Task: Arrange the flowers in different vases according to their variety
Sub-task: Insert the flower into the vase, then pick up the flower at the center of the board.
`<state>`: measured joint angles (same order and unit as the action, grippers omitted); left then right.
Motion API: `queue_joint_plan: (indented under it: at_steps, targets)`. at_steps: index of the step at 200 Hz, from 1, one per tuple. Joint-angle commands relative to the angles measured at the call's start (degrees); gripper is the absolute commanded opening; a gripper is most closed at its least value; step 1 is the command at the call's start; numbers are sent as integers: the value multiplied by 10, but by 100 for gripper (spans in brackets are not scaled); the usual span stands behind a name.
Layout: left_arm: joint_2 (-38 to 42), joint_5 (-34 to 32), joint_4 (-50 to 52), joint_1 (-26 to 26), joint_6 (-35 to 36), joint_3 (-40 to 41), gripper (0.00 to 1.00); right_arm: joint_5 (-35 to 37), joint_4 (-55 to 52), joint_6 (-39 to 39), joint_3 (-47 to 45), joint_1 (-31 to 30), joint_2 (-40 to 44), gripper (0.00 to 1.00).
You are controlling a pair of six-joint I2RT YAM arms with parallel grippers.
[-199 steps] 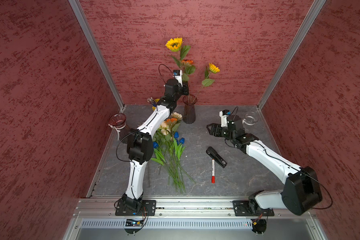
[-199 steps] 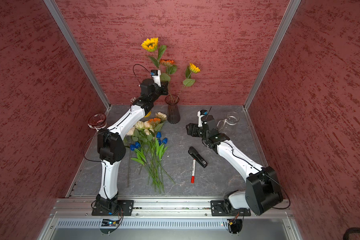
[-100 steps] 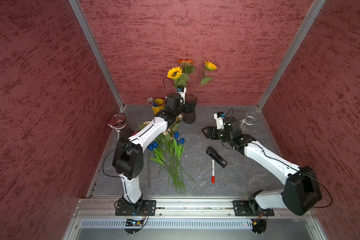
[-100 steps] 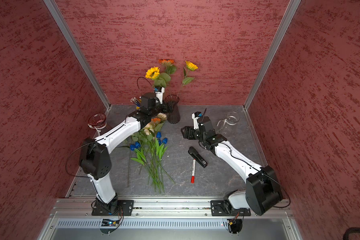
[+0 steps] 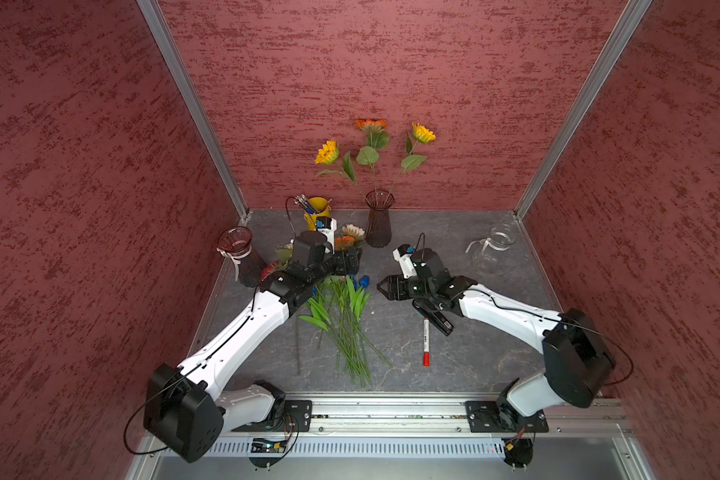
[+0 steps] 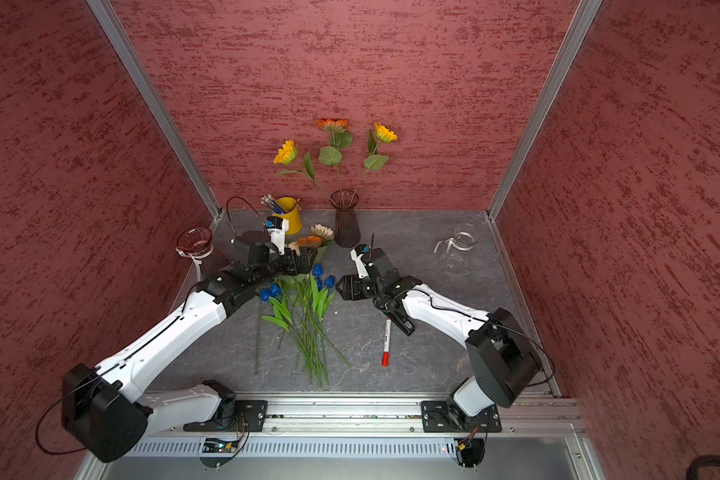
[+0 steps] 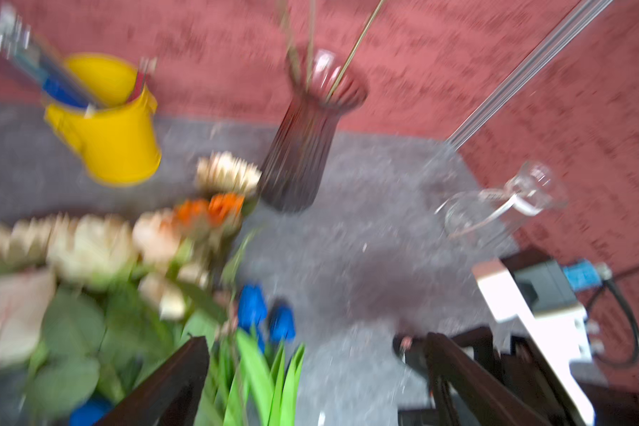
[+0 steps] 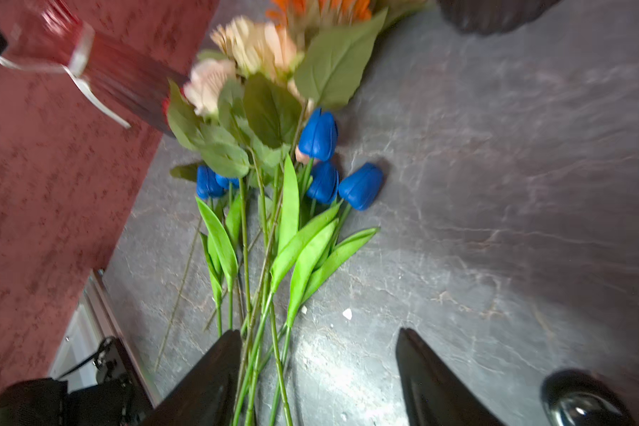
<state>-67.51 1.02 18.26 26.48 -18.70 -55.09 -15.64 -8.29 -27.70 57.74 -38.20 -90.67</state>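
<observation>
Beyond the left jaws, at the back of the desk [image 5: 412, 374], the ribbed vase [image 5: 378, 226] now carries three sunflowers [image 5: 370, 124]: the yellow one [image 5: 327, 151] that hung high in those jaws a second ago stands in it, free of any grip. Having let go, the left jaws are spread wide and empty, and the left arm [image 5: 246, 324] has swung down so that they hover over the heads of the flower pile [image 5: 341, 316]. The right jaws, also apart and holding nothing, have slid closer to the pile from its other side, pointing at the blue tulips [image 8: 320, 134].

One variety looks partly sorted, and I judge that the next pick is about to begin. Between the two sets of jaws the pile lies tangled: cream and peach blooms [image 7: 89, 247], an orange sunflower [image 5: 345, 242] and a cream one [image 5: 353, 230] just under the left jaws, tulips nearer the right jaws, stems crossing, so lifting one could drag its neighbours. Both arms closing on one heap could also crowd each other.

Out to the side of the left jaws the flared vase [image 5: 242, 257] shows no stem; well behind the right jaws the small clear vase [image 5: 491, 249] is bare too. A yellow pen cup [image 5: 317, 208] stands just beyond the left jaws, and a red marker [image 5: 426, 340] and a black oblong thing [image 5: 437, 322] lie under the right arm [image 5: 508, 307].
</observation>
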Motion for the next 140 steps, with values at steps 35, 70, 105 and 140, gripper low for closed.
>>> queue_joint_plan:
  at_steps: [35,70,105,140]
  targets:
    - [85,-10,90,-6,-77,95,95,-67,57,-21,87,-3,-113,53]
    - [111,-4,103,-9,-103,138,95,-82,79,-32,111,-4,-155,43]
    - [126,1,112,-13,-119,170,95,-92,80,-55,118,-6,-173,34]
    - [138,6,112,-16,-131,193,95,-87,82,-73,80,-27,-153,34]
